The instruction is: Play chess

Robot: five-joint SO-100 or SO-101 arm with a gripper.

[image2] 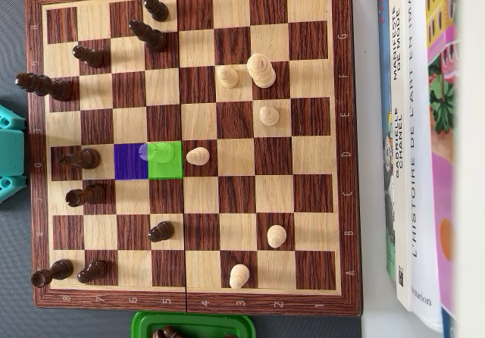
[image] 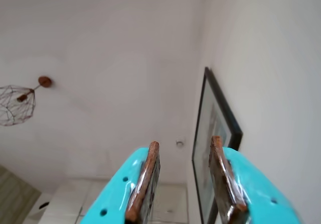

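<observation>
Running along the right of the overhead view, a book spine (image2: pixel 421 194) is showing "L'HISTOIRE DE L'ART EN IMAGES". The chessboard rim (image2: pixel 349 126) is carrying letters A to H, with numbers along its bottom edge.

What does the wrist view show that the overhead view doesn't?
Only the wrist view: the open gripper, aimed up at a picture frame and a wire lamp. Only the overhead view: the chessboard, a light piece on the green square, a purple square, a green tray and books. Shared: only the arm's turquoise plastic, at the overhead view's left edge.
</observation>
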